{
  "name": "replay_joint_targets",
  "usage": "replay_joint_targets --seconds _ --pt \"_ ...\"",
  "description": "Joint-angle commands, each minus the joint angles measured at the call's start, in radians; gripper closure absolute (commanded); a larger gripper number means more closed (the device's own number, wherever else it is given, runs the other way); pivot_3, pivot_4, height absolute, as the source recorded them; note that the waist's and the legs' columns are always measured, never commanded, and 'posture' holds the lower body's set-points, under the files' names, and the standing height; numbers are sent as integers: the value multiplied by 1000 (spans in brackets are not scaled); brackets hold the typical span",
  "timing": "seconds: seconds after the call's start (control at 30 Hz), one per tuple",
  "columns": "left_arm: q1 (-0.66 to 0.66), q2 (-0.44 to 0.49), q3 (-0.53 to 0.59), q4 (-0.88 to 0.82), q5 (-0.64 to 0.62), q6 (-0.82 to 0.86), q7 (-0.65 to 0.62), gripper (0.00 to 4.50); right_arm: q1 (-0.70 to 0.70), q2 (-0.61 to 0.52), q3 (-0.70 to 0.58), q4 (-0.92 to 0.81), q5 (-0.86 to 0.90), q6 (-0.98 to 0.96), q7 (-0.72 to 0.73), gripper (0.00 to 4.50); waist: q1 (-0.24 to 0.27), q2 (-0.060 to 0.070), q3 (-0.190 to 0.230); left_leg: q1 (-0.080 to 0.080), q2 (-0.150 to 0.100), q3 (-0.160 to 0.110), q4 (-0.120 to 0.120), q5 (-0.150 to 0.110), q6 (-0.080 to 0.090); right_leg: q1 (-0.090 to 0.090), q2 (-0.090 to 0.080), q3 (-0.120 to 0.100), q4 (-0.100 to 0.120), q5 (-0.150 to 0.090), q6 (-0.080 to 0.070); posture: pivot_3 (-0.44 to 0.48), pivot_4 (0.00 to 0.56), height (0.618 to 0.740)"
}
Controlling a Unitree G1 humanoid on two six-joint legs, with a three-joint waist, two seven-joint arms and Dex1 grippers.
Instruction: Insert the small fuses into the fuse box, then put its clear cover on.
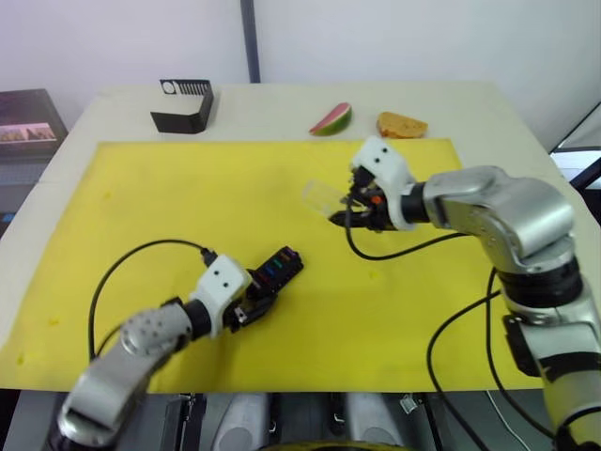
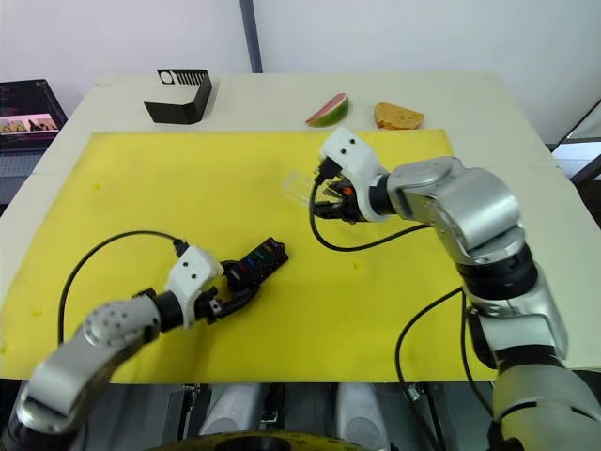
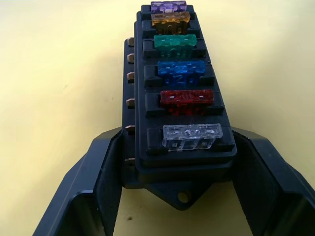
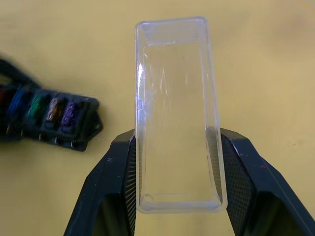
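The black fuse box lies on the yellow mat, with my left gripper shut on its tab end. In the left wrist view its fingers flank the fuse box. One row of slots holds several small fuses: purple, amber, green, blue, red and a clear one nearest the tab. To the right and further back, my right gripper is shut on the clear cover. The cover sticks out lengthwise between the fingers, over the mat.
A larger black slotted stand sits at the table's back left. A watermelon slice and an orange bread-like piece lie at the back, past the mat. Black cables loop from both wrists over the mat.
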Motion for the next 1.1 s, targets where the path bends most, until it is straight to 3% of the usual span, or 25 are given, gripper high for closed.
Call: replay_joint_targets --seconds 0.03,0.23,0.47,0.73,1.1 --pt "-114 64 -26 183 -43 -172 -317 1762 2 -59 -14 -107 70 -87 120 2798 -1 0 0 0 0 0 0 0 0 0 0 0 0 0 0 0 150 740" --pt "-347 15 -147 522 49 -426 -573 1762 -35 -74 101 -142 86 -114 195 2798 -8 -1 0 1 0 1 0 -1 2 1 0 0 0 0 1 0 150 740" --pt "-460 -93 -204 729 144 -619 -634 1762 -78 7 248 -133 38 -77 131 2798 -13 -1 0 0 0 0 1 1 -1 0 0 0 2 0 1 0 150 740" --pt "-484 -135 -210 812 179 -699 -654 1762 -95 51 344 -94 -28 -104 91 2798 -8 -1 0 0 0 0 3 -1 2 1 0 0 2 0 1 0 150 740" --pt "-478 -140 -204 799 179 -687 -644 1762 -97 63 390 -58 -73 -101 88 2798 -7 -1 0 1 -1 0 3 0 1 1 0 0 3 0 1 0 150 740"
